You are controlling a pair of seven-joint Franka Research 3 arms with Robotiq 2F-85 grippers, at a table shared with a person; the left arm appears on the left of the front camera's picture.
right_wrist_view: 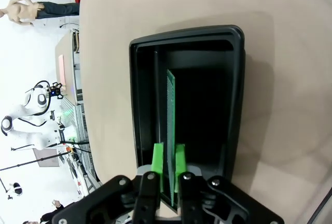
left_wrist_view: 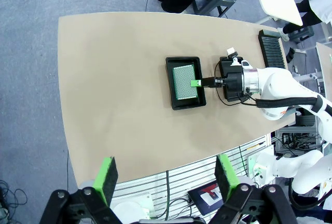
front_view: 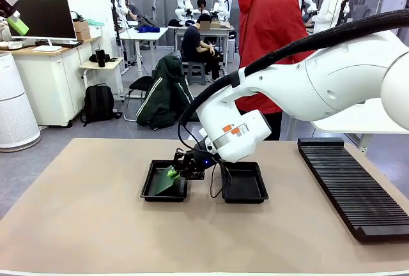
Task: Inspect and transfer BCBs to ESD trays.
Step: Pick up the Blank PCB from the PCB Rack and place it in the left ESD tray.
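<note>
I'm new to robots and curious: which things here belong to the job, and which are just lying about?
Job: BCB, ESD tray beneath, empty ESD tray, right gripper, black ribbed rack.
Lying about: backpack, monitor, jacket.

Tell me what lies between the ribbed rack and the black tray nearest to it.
Only bare table separates that tray from the rack, as the front view shows.
</note>
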